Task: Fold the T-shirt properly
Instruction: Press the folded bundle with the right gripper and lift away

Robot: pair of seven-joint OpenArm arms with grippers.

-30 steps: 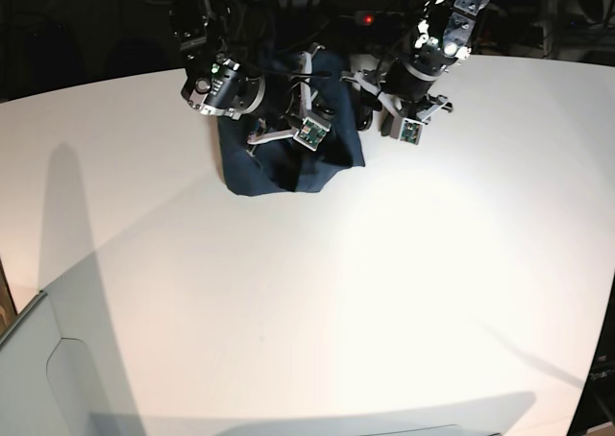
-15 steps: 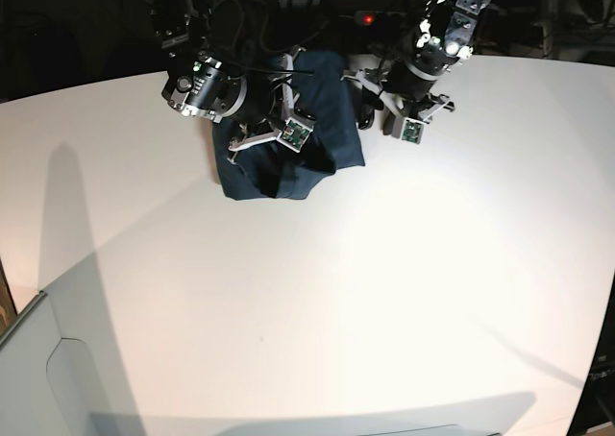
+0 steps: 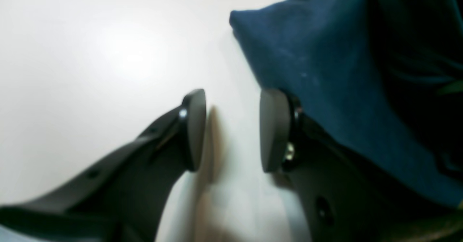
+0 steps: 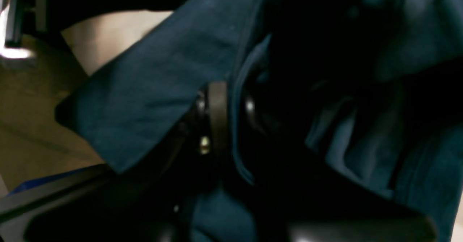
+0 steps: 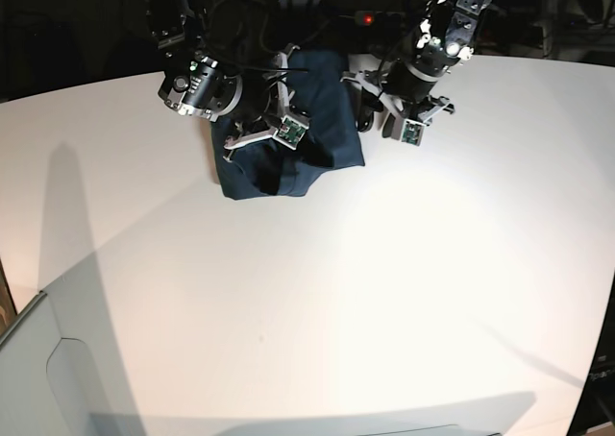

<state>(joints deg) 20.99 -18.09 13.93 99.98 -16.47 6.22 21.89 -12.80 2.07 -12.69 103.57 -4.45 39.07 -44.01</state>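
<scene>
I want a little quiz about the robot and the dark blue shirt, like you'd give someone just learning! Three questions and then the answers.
1. True or false: the T-shirt is spread out flat and smooth.
2. Which is it? The left gripper has its fingers (a) apart, (b) pressed together, (c) wrapped in a towel.
3. Fill in the blank: in the base view, the T-shirt lies on a ______ table.

Key: 1. false, it is bunched and folded over itself; 2. a; 3. white
</scene>
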